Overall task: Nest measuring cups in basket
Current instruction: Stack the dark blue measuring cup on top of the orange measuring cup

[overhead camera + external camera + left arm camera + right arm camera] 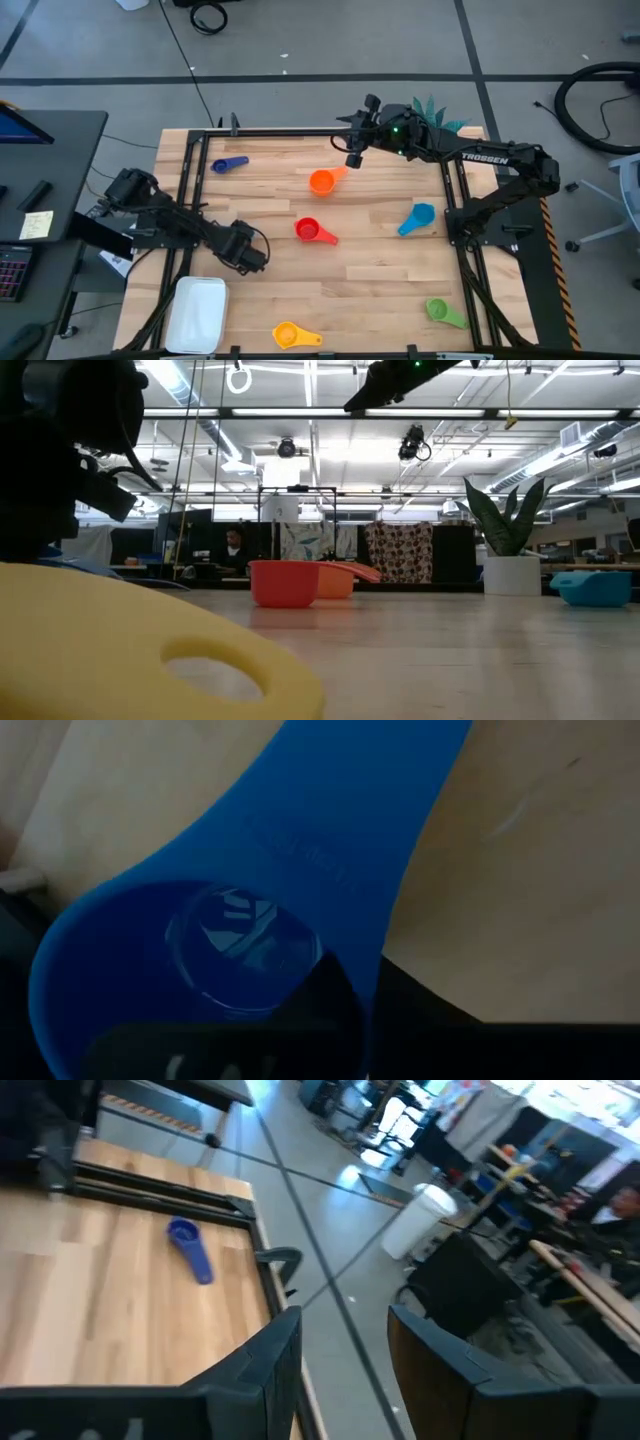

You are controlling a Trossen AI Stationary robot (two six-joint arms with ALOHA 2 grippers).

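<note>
Over at nine o'clock on the table the left gripper (245,252) is down low. From above, its dark body hides what is under it. The left wrist view shows that a blue cup (300,850) is there, right up against the fingers. I cannot tell whether the fingers are pinching it or just touching it. If the pinch is only on the thin edge, I think the blue cup could slip or tip on the way to the basket (200,312), which sits near at eight o'clock. A cup that lands crooked would keep the others from fitting inside. The dark blue cup (228,164) waits at ten o'clock, the yellow cup (295,335) at six and the red cup (312,231) in the middle. The orange cup (322,181) is at twelve. The right gripper (352,155) hangs above the far edge at twelve, and only its own wrist view shows its fingers apart with nothing between them. Farther right lie the light blue cup (417,218) at three and the green cup (443,312) at four.
</note>
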